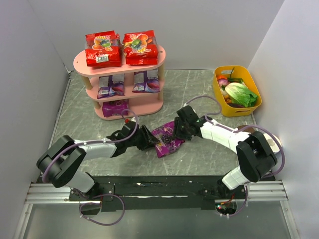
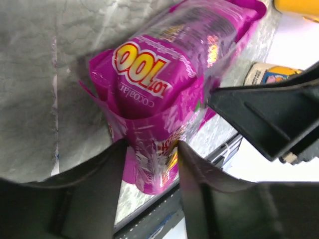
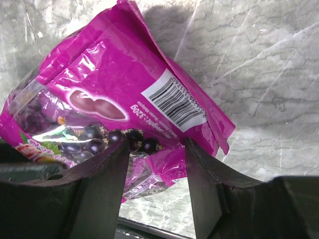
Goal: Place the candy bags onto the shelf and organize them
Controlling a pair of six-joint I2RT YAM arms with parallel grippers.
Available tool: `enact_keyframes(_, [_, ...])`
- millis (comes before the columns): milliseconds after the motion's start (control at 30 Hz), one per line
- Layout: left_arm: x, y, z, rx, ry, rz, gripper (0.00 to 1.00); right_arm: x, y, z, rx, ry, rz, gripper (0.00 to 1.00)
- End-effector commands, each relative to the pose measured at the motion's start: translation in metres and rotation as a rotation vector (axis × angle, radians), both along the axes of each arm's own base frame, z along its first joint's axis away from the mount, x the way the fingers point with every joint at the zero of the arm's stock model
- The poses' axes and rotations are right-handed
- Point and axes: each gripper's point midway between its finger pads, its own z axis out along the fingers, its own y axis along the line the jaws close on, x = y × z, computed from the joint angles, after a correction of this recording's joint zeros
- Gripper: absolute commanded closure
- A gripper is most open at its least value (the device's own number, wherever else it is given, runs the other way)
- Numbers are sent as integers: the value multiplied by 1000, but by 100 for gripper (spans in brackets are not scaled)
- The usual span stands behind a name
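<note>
Six glossy candy bags show in the overhead view, five of them on the pink three-tier shelf at upper left. Two red bags with fruit pictures lie side by side on the top tier. Two blue-violet bags sit on the middle tier and one magenta bag on the bottom.

The sixth, a loose magenta bag printed with dark grapes, a yellow "100" and a white barcode panel, lies crumpled on the grey marbled desk at centre frame, directly between the two claws.

The left claw meets it from the left. In the left wrist view the loose magenta bag narrows into the left claw, pinched between its fingers.

The right claw reaches it from the right. In the right wrist view the lower edge of the loose magenta bag sits inside the right claw; its jaws stand apart, and I cannot tell whether they press the film.

One yellow tub of vegetables stands at upper right, well apart.
</note>
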Motion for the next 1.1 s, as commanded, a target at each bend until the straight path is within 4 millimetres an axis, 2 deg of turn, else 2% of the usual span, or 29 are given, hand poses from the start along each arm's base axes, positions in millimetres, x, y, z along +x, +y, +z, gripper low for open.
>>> enact_keyframes(0, [18, -15, 18, -41, -64, 20, 59, -17, -4, -2, 5, 42, 11, 44])
enact_keyframes(67, [16, -15, 12, -37, -51, 19, 67, -17, -4, -3, 8, 47, 13, 43])
enact_keyframes(100, [15, -13, 9, -33, -38, 22, 76, -17, -3, -1, 11, 45, 15, 44])
enact_keyframes(133, [14, -12, 7, -29, -33, 27, 79, -17, -3, 0, 13, 43, 12, 43])
enact_keyframes(200, [12, -11, 7, -28, -25, 30, 89, -17, -4, 3, 17, 40, 8, 43])
enact_keyframes(300, [9, -6, 11, -35, -13, 40, 99, -17, -4, 10, 36, 32, -4, 40])
enact_keyframes(400, [8, 0, 21, -87, -7, 64, 99, -14, -6, 21, 54, 18, -26, 35])
enact_keyframes(467, [10, 1, 37, -160, -21, 79, 99, -10, -8, 30, 74, 8, -48, 29])
enact_keyframes(500, [12, 9, 37, -176, -20, 104, 99, -10, -9, 34, 86, 7, -54, 28])
enact_keyframes(600, [19, 21, 60, -261, -66, 166, 99, -5, -11, 51, 123, -21, -76, 20])
enact_keyframes(633, [21, 24, 74, -296, -102, 183, 99, -4, -12, 55, 134, -28, -79, 19])
enact_keyframes(700, [28, 36, 85, -333, -138, 249, 99, -2, -14, 69, 165, -65, -88, 19])
enact_keyframes(767, [31, 46, 107, -392, -188, 297, 99, 1, -15, 84, 209, -104, -94, 18])
enact_keyframes(800, [35, 54, 108, -400, -209, 338, 99, 1, -15, 88, 223, -110, -95, 18])
enact_keyframes(833, [36, 59, 126, -450, -260, 353, 99, 2, -16, 91, 234, -116, -99, 18])
enact_keyframes(867, [38, 64, 133, -469, -281, 376, 99, 1, -16, 95, 247, -121, -96, 18])
enact_keyframes(933, [43, 77, 140, -486, -303, 446, 99, 2, -19, 99, 256, -125, -106, 18])
enact_keyframes(1067, [52, 88, 153, -531, -342, 526, 99, 3, -23, 101, 263, -128, -112, 19])
